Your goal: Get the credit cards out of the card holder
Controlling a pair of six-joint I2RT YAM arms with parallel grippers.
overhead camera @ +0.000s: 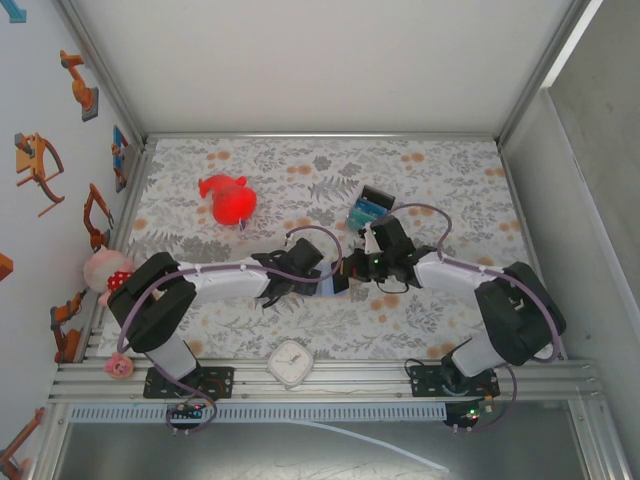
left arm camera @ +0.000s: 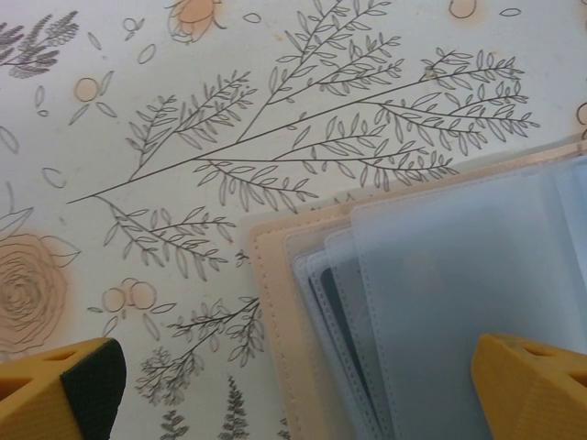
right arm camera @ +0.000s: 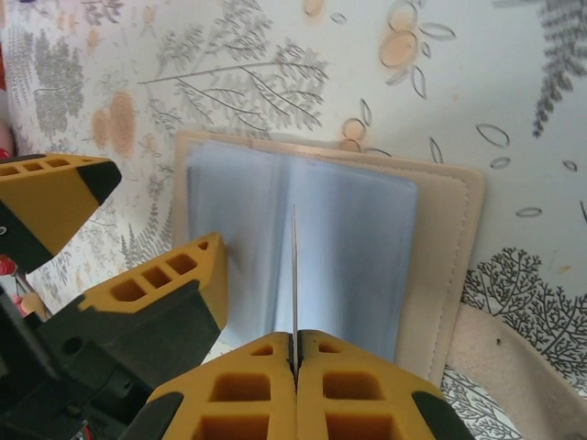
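Where the two arms meet near the middle of the table, the holder is found lying open and flat on the flowered cloth, its tan border turned up around pale blue clear sleeves. The right gripper is seen closed, its yellow pads pressed together on a thin sheet that stands on edge over the holder's middle fold. Whether that sheet is a card or one of the sleeves cannot be told. The left gripper is held wide open just above the holder, one fingertip being over bare cloth and the other over the sleeves. No contact with either can be made out. From the right wrist, the left fingers are seen spread beside the holder's left half. A dark shape is seen through the stacked sleeves near the holder's stitched edge, but it cannot be said for certain to be a card. From above, the holder is largely covered by the two grippers. A black-edged blue block is seen just beyond the right gripper, apart from the holder. A red toy lies further left on the cloth, and a white clock is set at the near edge between the arm bases.
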